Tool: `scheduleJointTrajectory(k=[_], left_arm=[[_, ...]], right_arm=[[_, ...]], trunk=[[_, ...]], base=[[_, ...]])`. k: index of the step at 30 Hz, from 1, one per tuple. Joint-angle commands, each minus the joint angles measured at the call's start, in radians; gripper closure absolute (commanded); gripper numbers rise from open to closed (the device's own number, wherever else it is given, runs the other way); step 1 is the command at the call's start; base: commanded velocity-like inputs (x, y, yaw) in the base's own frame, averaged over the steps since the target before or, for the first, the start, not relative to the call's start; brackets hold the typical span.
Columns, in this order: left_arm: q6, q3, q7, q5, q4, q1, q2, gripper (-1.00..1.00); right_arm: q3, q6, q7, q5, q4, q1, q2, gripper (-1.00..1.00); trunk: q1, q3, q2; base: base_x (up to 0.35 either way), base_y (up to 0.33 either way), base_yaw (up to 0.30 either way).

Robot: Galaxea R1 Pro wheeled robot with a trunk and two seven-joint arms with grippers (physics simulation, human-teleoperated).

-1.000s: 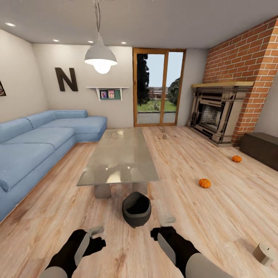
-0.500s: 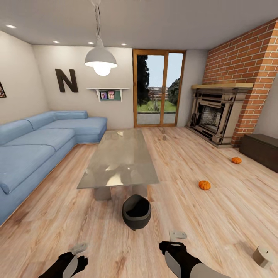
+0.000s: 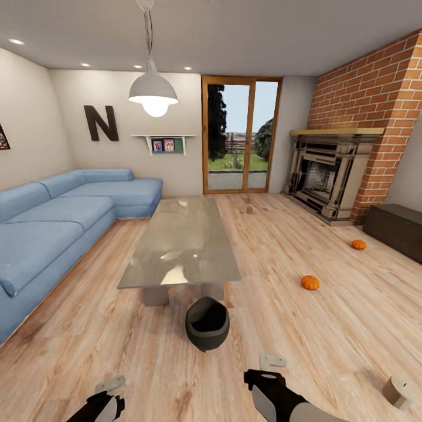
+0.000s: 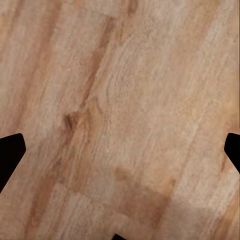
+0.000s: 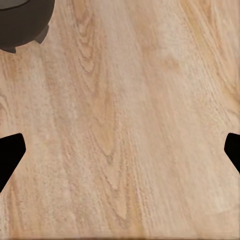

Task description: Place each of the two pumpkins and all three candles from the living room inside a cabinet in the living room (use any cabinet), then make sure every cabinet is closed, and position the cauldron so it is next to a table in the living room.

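The dark grey cauldron (image 3: 206,323) stands on the wood floor just off the near end of the glossy grey table (image 3: 181,249); its edge also shows in the right wrist view (image 5: 20,22). Two orange pumpkins (image 3: 310,282) (image 3: 358,244) lie on the floor to the right. The further one is near the dark-brown cabinet (image 3: 398,227), whose fronts look shut. One candle (image 3: 398,391) lies at the near right and another (image 3: 249,208) far off beyond the table. My left gripper (image 4: 120,150) and right gripper (image 5: 120,150) hang open and empty over bare floor, on the near side of the cauldron.
A blue corner sofa (image 3: 53,223) runs along the left. The stone fireplace (image 3: 328,176) and brick wall stand at the back right, and a glass door (image 3: 240,135) is at the far end. Open floor lies between the table and the cabinet.
Both arms have drawn back towards me, away from the cauldron, and now show low in the head view. The cauldron, pumpkins and candles stay where they were.
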Motion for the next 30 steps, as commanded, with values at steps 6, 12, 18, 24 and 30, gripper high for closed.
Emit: scheduleJointTrajectory(k=[6, 12, 18, 24, 30], left_arm=[[0.001, -0.005, -0.005, 0.008, 0.003, 0.002, -0.006, -1.0], [0.0, -0.006, -0.014, 0.005, 0.018, 0.003, -0.012, -1.0], [0.0, -0.009, -0.111, -0.002, 0.036, 0.003, -0.014, -1.0], [-0.001, -0.011, -0.241, -0.01, 0.051, 0.004, -0.006, -1.0], [-0.001, -0.011, -0.247, -0.014, 0.053, 0.003, -0.004, -1.0]], right_arm=[[0.009, 0.005, -0.006, -0.043, 0.003, 0.0, 0.0, -1.0], [0.009, -0.009, -0.006, -0.049, 0.005, 0.0, 0.0, -1.0], [0.009, -0.02, -0.006, -0.051, 0.017, 0.0, 0.0, -1.0], [0.009, -0.047, -0.004, -0.078, 0.038, 0.0, 0.0, -1.0], [0.01, -0.048, -0.005, -0.083, 0.039, 0.0, 0.0, -1.0]], trunk=[[0.0, -0.001, 0.0], [0.0, -0.002, 0.0], [0.0, -0.004, 0.0], [0.0, -0.007, 0.0], [0.0, -0.009, 0.0]], base=[[0.0, 0.0, 0.0], [0.0, 0.0, -0.096], [0.0, 0.0, -0.246], [0.0, 0.0, -0.259], [0.0, 0.0, -0.26]])
